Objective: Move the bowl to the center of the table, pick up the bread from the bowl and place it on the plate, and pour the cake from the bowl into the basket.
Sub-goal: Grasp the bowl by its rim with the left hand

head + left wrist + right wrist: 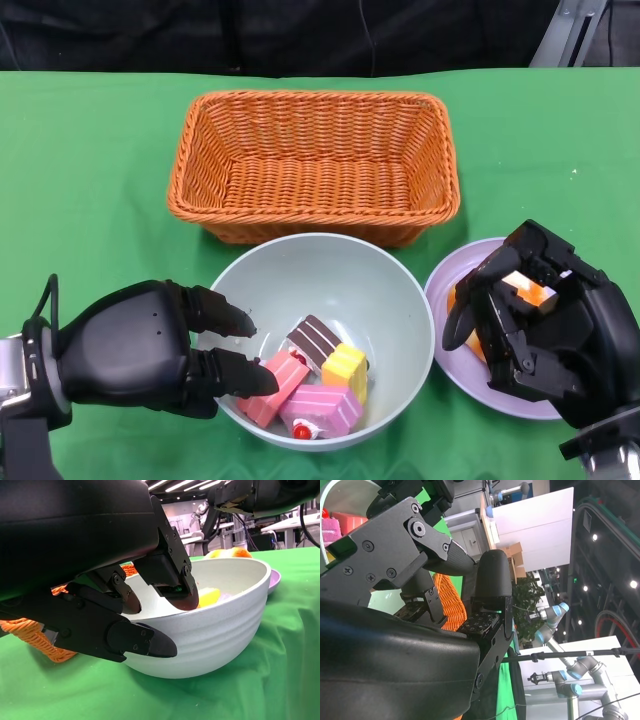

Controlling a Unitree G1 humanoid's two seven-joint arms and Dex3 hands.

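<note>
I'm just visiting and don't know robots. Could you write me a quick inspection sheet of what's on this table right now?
Surface: green cloth covers the table.
Job's things: pale bowl in the middle front, holding cake pieces; orange wicker basket behind it, empty; purple plate to the bowl's right, with orange bread on it.
Clutter: nothing seen.
Hands: left hand has its fingers at the bowl's left rim, some inside and some outside; right hand is empty over the plate.
Cables: a thin black one by the left wrist.
Surroundings: other robot arms and desks in a lit room.
</note>
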